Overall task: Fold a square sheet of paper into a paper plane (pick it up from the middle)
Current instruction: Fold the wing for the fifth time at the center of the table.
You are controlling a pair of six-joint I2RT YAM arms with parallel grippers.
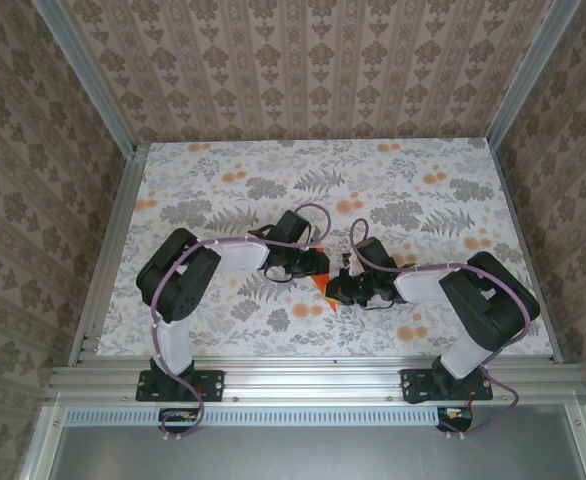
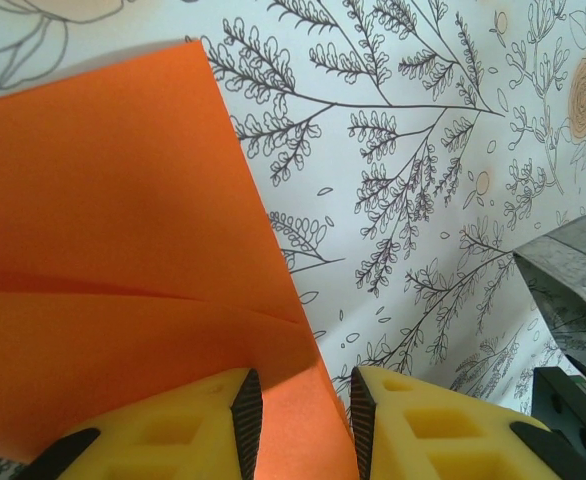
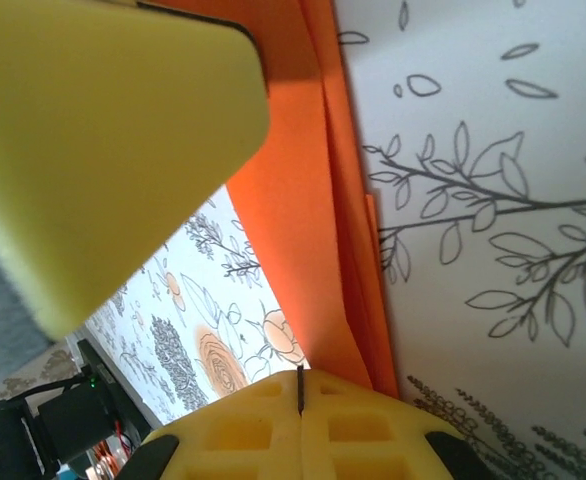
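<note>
Top view: both arms meet over the middle of the white, floral-printed table top (image 1: 203, 190). The left gripper (image 1: 321, 263) and right gripper (image 1: 339, 290) stand just beside each other. A sliver of the thin, bright orange square sheet of paper (image 1: 325, 294) shows between them, apparently already folded smaller.

Left wrist view: the left gripper (image 2: 304, 385) has its yellow fingers (image 2: 173, 435) apart. A corner of the square sheet of paper (image 2: 103, 200), creased across, runs into the gap, but nothing is clamped.

Right wrist view: the right gripper (image 3: 300, 390) has its fingers pressed together. The layered edge of the square sheet of paper (image 3: 318, 180) runs down to their seam, so it seems pinched there, though the contact itself is hidden. One yellow finger of the left gripper (image 3: 113, 130) sits near.

The step looks like setting a fold. To do it well, hold the right pinch steady, line up the layered edges first, then close the left gripper squarely on the crease and move slowly, since thin paper slips or tears easily.

There is no container here; the sheet is worked directly over the table top.
</note>
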